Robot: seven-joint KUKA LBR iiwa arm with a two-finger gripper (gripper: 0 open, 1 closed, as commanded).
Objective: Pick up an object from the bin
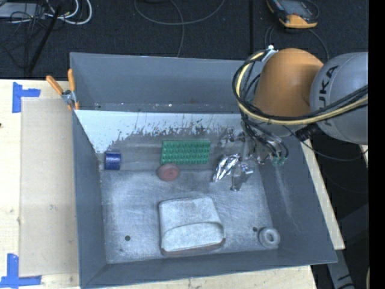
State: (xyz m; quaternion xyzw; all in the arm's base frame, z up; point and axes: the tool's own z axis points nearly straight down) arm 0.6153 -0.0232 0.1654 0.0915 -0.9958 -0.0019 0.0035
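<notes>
Gripper [231, 172] is low in the bin [156, 83], right of centre, at or just over the floor near the foot of the sloped back wall. Can't tell how wide it is set: the tip is a cluster of shiny metal and the gap doesn't resolve. Nothing visibly held.

Nearest thing: green block [185, 152], just beside the gripper on its left, apart from it as far as I can tell.
- rectangular, lying flat, long side running left-right
- top face covered in neat rows of small raised bumps
- bright green, uniform, no other markings readable
- sits at the back of the floor, right where the back wall slope ends

Next nearest: reddish-brown round disc [168, 173], just in front of the block's left end, near it, contact unclear.

Rest of the bin, all well apart from the gripper:
- small blue cylinder [112, 160], on its side, back-left of the floor
- pale grey pad [189, 224], rounded rectangle, front centre
- small grey ring [269, 238], front-right corner

Arm [346, 95] comes in from the right, with its orange cover [287, 82] and looped cables [242, 104] above the gripper.
</notes>
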